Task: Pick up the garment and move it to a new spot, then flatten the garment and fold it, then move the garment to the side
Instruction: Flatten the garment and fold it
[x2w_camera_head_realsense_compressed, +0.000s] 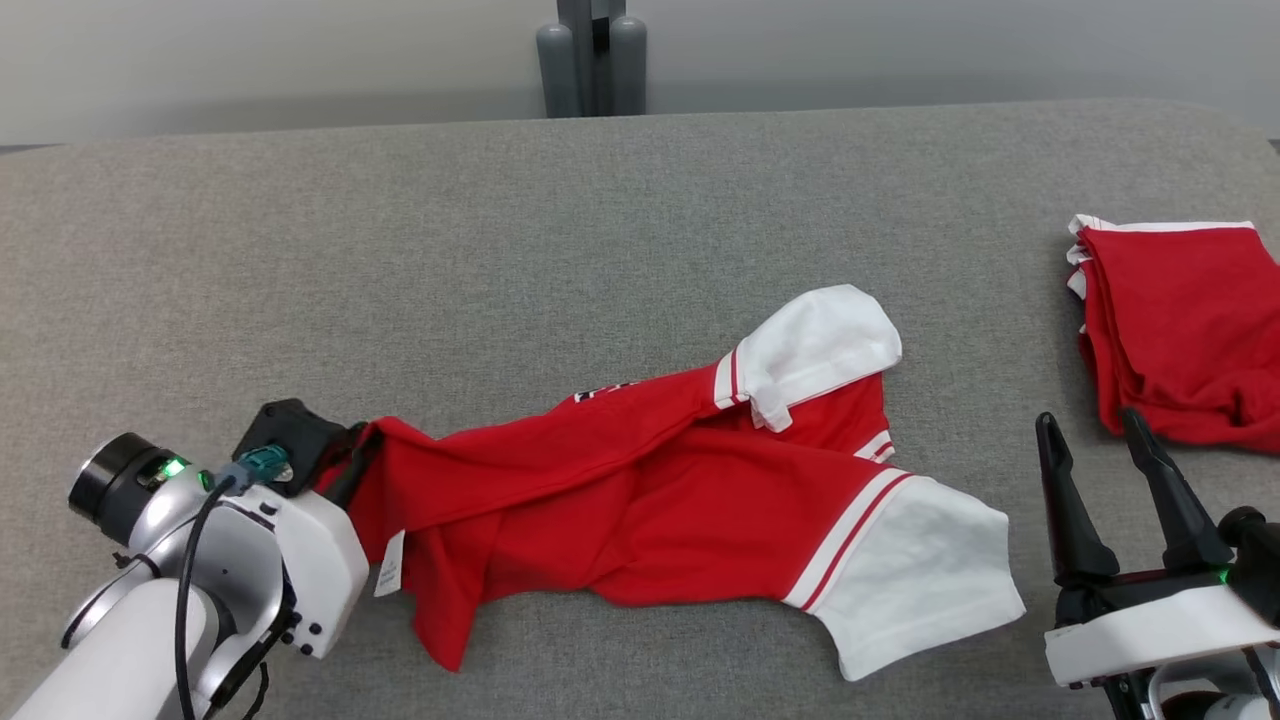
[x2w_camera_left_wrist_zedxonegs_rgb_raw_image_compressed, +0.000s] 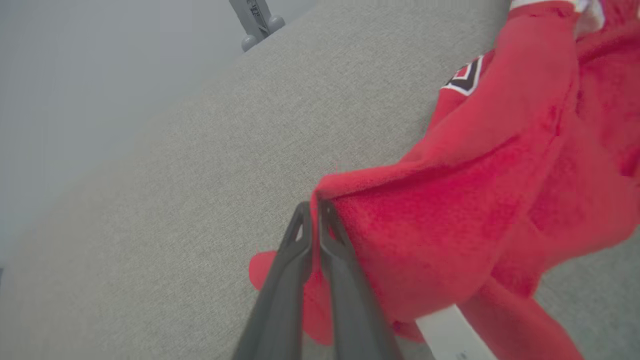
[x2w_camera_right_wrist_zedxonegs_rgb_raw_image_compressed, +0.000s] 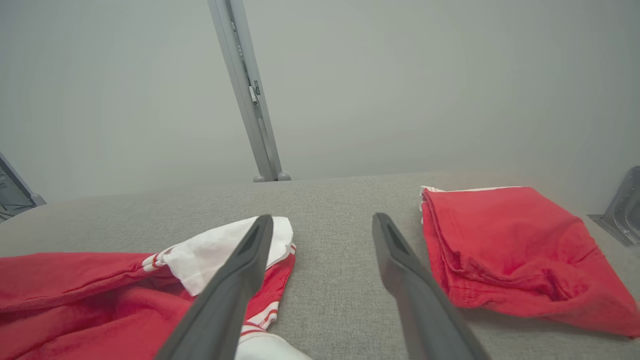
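- Garment (x2w_camera_head_realsense_compressed: 640, 500): red shirt with white, red-striped sleeves, lying crumpled and partly bunched on the grey tabletop (x2w_camera_head_realsense_compressed: 500, 220), in the near middle of the head view. One white sleeve is turned up over the body; the other lies spread flat toward the right gripper.
- Left gripper (x2w_camera_left_wrist_zedxonegs_rgb_raw_image_compressed: 312, 212): fingers (x2w_camera_left_wrist_zedxonegs_rgb_raw_image_compressed: 280, 280) pressed nearly together, pinching a red edge of the garment at its left end. The fabric rises in a ridge at the fingertips and drapes away to the right in the left wrist view.
- Markings: a white label (x2w_camera_head_realsense_compressed: 392, 565) hangs from the cloth just beside the left wrist housing; a black-and-white emblem (x2w_camera_left_wrist_zedxonegs_rgb_raw_image_compressed: 465, 77) shows on a fold further along.
- Right gripper (x2w_camera_head_realsense_compressed: 1088, 420): fingers spread wide and holding nothing, near the flat white sleeve but apart from it.
- Second red garment (x2w_camera_head_realsense_compressed: 1180, 320): folded, with white trim along the far edge, resting on the tabletop at the right, well apart from the first.
- Grey post (x2w_camera_head_realsense_compressed: 592, 55): stands upright behind the far edge of the tabletop.
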